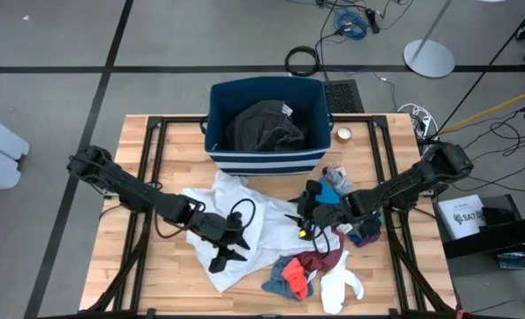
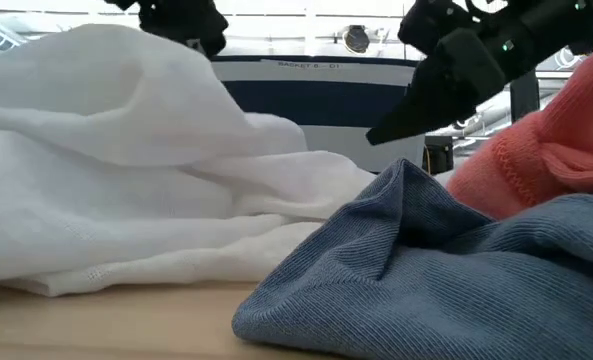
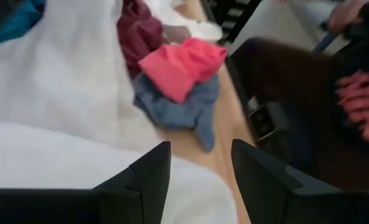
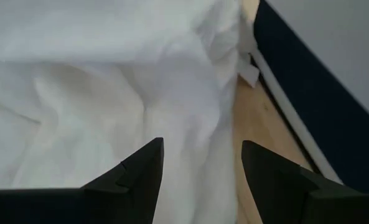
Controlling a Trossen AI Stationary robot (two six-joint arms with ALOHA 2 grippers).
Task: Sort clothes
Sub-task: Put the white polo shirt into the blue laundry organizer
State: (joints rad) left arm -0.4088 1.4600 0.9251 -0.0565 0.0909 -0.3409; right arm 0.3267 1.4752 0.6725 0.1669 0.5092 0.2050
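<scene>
Where the white garment (image 2: 126, 170) bulges, it hides part of the bin (image 2: 316, 95).

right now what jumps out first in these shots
A big crumpled white fabric garment sprawls across the wooden table's middle, the left claw open above its near edge. Behind it, a navy blue bin with white stripes holds a dark grey garment.
</scene>
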